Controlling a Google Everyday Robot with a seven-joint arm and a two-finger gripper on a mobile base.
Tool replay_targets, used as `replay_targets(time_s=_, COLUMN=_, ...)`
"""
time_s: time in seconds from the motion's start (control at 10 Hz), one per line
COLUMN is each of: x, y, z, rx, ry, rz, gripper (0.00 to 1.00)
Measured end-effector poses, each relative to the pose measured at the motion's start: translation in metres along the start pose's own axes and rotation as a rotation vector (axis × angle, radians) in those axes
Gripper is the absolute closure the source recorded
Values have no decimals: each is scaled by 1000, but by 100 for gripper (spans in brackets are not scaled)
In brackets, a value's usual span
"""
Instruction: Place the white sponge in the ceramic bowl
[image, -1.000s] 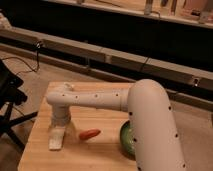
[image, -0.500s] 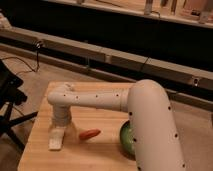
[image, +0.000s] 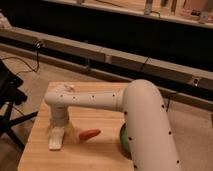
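Nearest: my arm (image: 150, 130), a thick white link filling the lower right. It blocks most of the ceramic bowl (image: 122, 141), so only a green sliver shows at the arm's left edge, on the right part of the wooden table (image: 95, 157). The white sponge (image: 55, 142) lies flat on the table's left side, well apart from the bowl. The orange-red item (image: 90, 134) sits between them, nearer the sponge. My gripper (image: 59, 126) points steeply down onto the sponge's far end, touching it or just about. I'm not clamped on it; the gripper is open. My forearm runs from there across the table to the right. Step in hand, as I judge it: the pick, with the sponge not yet lifted off the wood. The next move calls for a firm hold on the sponge and a lift high enough to clear the orange-red item. Then a carry right to the bowl and a release over its middle. The soft sponge may squash or slip, and my own arm covers the bowl, so aim is the tricky bit. Farther back: floor, a dark chair (image: 9, 102) at left, then a long low ledge (image: 125, 56).
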Motion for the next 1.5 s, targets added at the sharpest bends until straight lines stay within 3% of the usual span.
replay_targets(time_s=0.6, x=-5, y=-13, z=21, rx=-1, ry=-58, rz=-30, gripper=20)
replay_targets(time_s=0.7, x=-6, y=-15, z=25, rx=-2, ry=-71, rz=-35, gripper=25)
replay_targets(time_s=0.9, x=-9, y=-15, z=28, rx=-8, ry=-84, rz=-42, gripper=49)
replay_targets(time_s=1.2, x=-16, y=-20, z=15, rx=7, ry=-53, rz=-60, gripper=82)
replay_targets(time_s=1.3, x=-17, y=-19, z=4, rx=22, ry=-30, rz=-60, gripper=88)
replay_targets(time_s=1.5, x=-19, y=-16, z=-22, rx=82, ry=22, rz=-64, gripper=88)
